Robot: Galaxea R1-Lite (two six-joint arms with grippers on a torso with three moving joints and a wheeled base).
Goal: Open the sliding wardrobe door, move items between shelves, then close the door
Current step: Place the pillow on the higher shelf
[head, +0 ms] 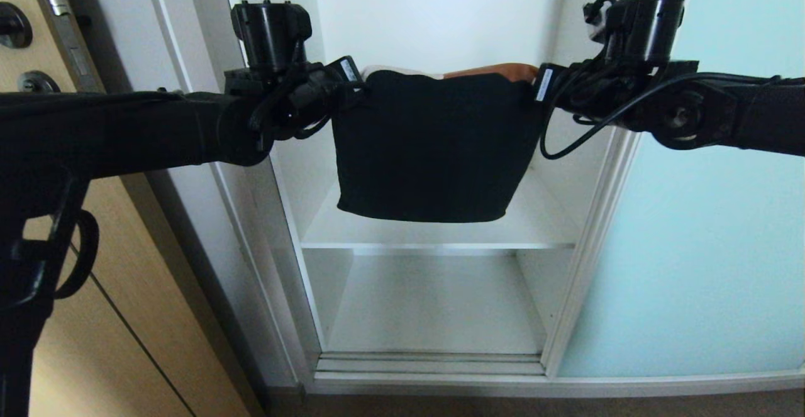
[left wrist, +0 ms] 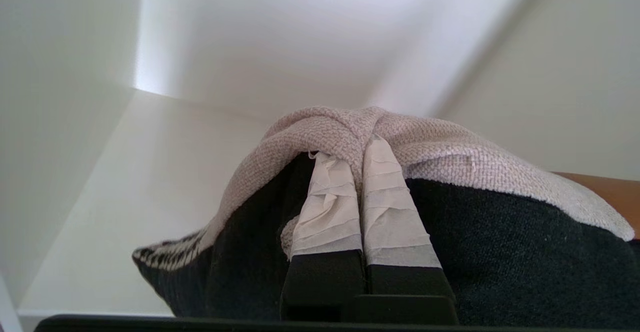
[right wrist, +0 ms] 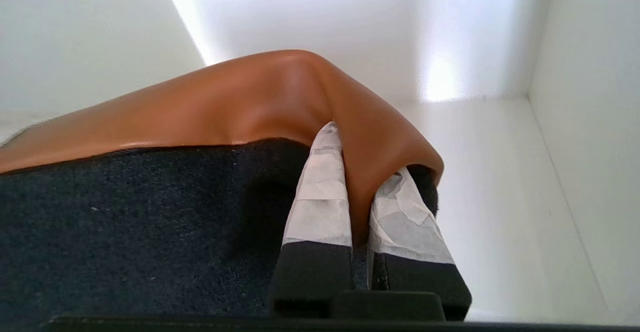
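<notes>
The patchwork cushion [head: 434,146] hangs in the open wardrobe, its dark back toward me, clear above the upper shelf [head: 534,231]. My left gripper [head: 360,85] is shut on the cushion's top left corner; in the left wrist view its taped fingers [left wrist: 340,207] pinch the cream weave [left wrist: 450,151]. My right gripper [head: 539,82] is shut on the top right corner, where its taped fingers [right wrist: 320,197] clamp the rust-orange panel [right wrist: 250,101]. The frosted aqua sliding wardrobe door [head: 710,228] stands slid aside on the right. A lower shelf [head: 434,307] lies beneath.
A tan wooden door [head: 94,316] with a metal latch plate [head: 60,8] stands at the left, beside the white wardrobe frame [head: 207,172]. The sliding track [head: 431,363] runs along the wardrobe's foot, with brown floor [head: 503,404] below it.
</notes>
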